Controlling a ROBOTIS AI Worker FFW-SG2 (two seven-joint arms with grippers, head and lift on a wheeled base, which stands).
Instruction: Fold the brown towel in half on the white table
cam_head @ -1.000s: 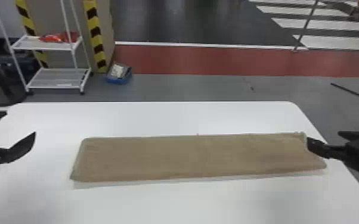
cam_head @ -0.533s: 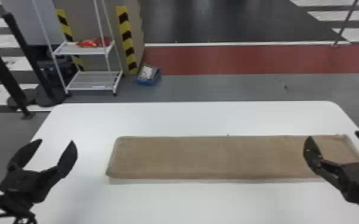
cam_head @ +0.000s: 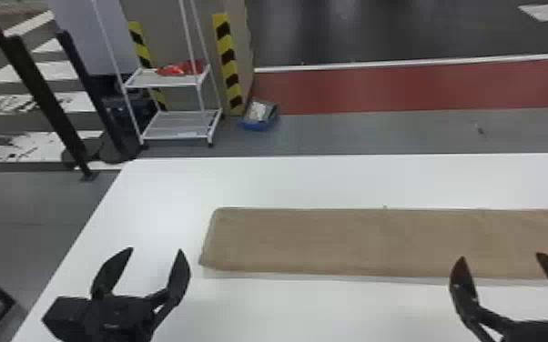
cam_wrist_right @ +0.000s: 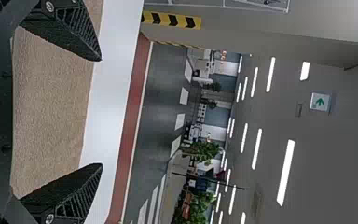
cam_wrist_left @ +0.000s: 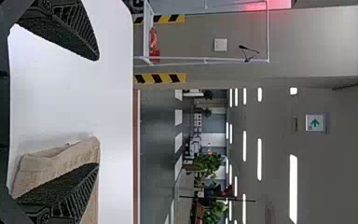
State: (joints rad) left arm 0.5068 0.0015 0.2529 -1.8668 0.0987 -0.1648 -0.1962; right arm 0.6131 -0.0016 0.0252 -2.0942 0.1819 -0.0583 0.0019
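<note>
The brown towel (cam_head: 332,241) lies on the white tabletop (cam_head: 173,191), long axis running left to right. The left fingers (cam_head: 180,277), spread wide and empty, are nearest its left end; the right fingers (cam_head: 463,284), likewise open and empty, its near long edge.

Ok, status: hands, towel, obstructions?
Left hand open, empty, off left end of brown towel. Right hand open, empty, by its near edge. Towel a long flat strip on white table. Nothing seen on it.
</note>
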